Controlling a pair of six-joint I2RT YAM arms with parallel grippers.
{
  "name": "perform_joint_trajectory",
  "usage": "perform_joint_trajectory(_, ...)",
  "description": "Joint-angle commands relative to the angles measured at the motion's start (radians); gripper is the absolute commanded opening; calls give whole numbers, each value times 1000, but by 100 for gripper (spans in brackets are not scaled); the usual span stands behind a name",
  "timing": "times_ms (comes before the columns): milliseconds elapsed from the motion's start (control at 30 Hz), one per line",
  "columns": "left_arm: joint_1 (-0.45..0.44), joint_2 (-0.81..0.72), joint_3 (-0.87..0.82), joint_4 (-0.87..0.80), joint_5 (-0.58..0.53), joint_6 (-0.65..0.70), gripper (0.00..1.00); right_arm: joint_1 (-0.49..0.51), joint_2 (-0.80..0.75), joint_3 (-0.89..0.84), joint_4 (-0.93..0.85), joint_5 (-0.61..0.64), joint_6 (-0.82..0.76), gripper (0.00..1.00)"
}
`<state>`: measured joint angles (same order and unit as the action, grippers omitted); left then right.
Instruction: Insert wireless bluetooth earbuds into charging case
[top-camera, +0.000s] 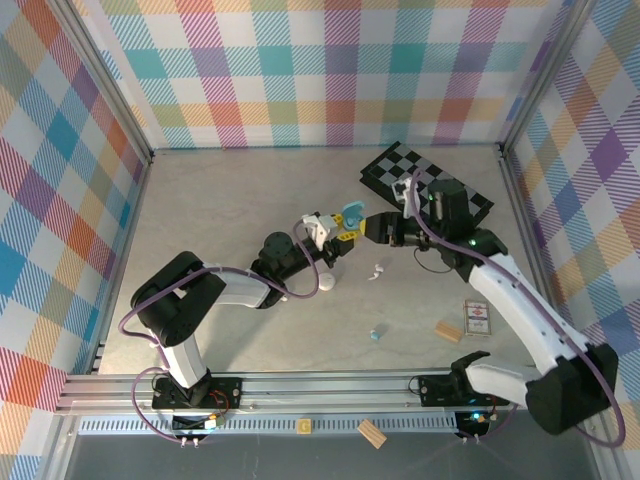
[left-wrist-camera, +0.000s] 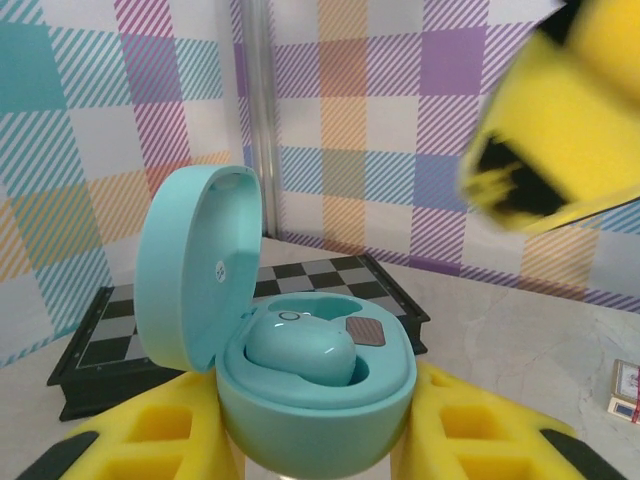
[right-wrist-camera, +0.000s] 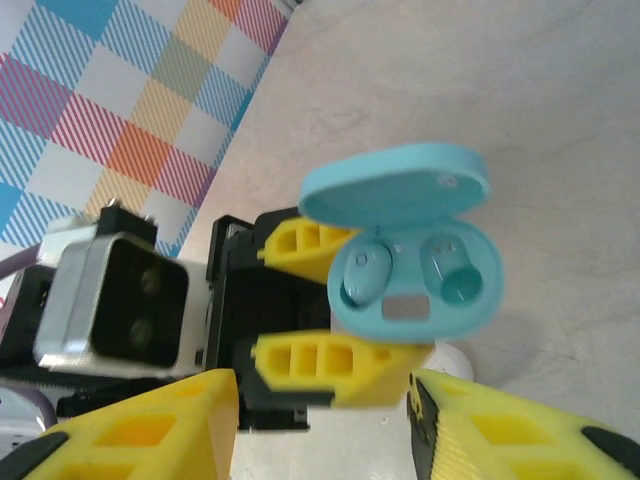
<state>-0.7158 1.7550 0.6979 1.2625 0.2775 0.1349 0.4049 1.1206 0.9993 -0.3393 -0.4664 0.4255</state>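
Left jaws clamping open teal charging case, lid standing up. Right jaws gaping, gripping nothing, hovering near case. Right wrist view exposing second socket sitting vacant; left wrist view showing seated blue earbud. Top view: white earbud, loose blue earbud lying on marbled surface; plaid walls enclosing.

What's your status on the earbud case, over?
Left tool shut on open teal case. Right tool open, empty, beside it. One blue bud seated, other well empty, unobstructed. Spare bud loose on table.
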Motion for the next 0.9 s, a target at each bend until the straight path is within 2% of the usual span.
perform_joint_trajectory(0,31,-33,-35,61,4,-14,24,-4,-80,-73,-59,68,-15,52)
perform_joint_trajectory(200,69,-94,-102,62,6,-12,24,-6,-189,-207,-218,146,33,57)
perform_joint_trajectory(300,85,-126,-135,61,2,-12,24,-5,-193,-277,-284,117,113,60)
perform_joint_trajectory(400,103,-145,-157,61,-1,-9,24,12,-209,-378,-258,40,214,63)
perform_joint_trajectory(700,136,-173,-178,66,17,-9,24,236,-217,-548,-173,24,460,67)
perform_joint_trajectory(867,144,-179,-172,54,28,-8,24,296,-216,-613,-81,6,550,66)
